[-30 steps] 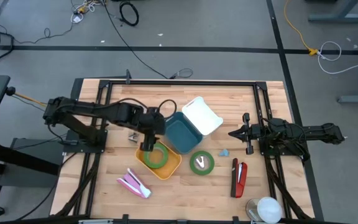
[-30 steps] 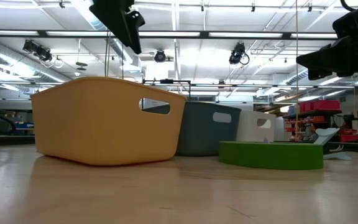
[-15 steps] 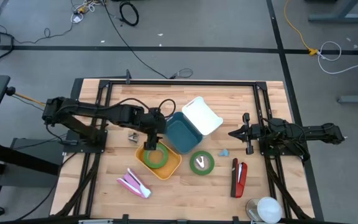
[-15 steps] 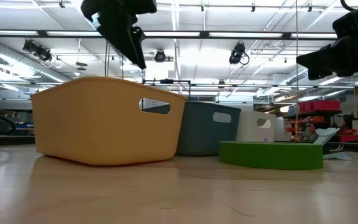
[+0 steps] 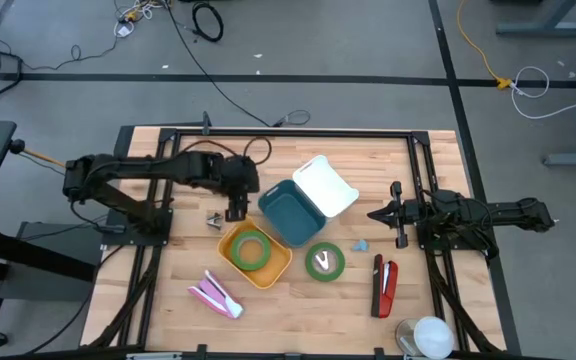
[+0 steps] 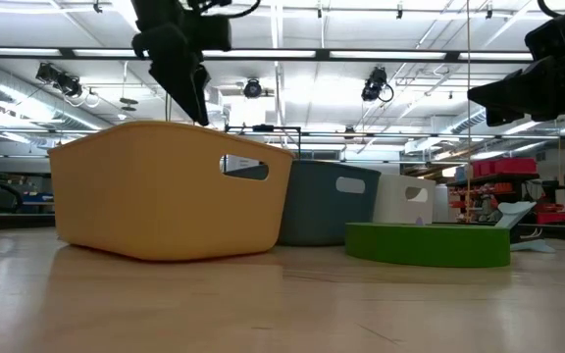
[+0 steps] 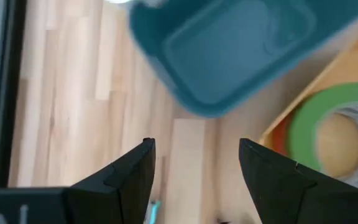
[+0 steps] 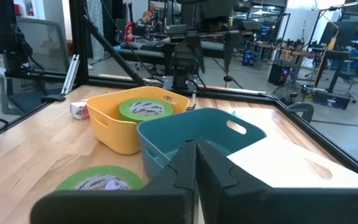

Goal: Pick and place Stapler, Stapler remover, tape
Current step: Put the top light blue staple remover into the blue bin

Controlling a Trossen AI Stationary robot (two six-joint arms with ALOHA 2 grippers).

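Observation:
My left gripper hangs open with nothing between its fingers, over the bare table just beyond the far left corner of the yellow bin. In the left wrist view the left gripper looks down on wood beside the teal bin. A green tape roll lies flat in the yellow bin. A second green roll lies on the table. A small grey thing, perhaps the stapler remover, lies left of the gripper. The red stapler and a pink stapler lie on the table. My right gripper waits shut at the right.
The teal bin and a white bin stand in a row with the yellow one, toward the far right. A small blue thing lies by the second roll. A white round object sits at the near right corner.
My left gripper has swung from above the yellow bin toward the table's far edge and a little left, sinking slightly, and now hangs beyond the bin's far left corner. Its fingers have stayed open. The tape roll in the bin has not moved.

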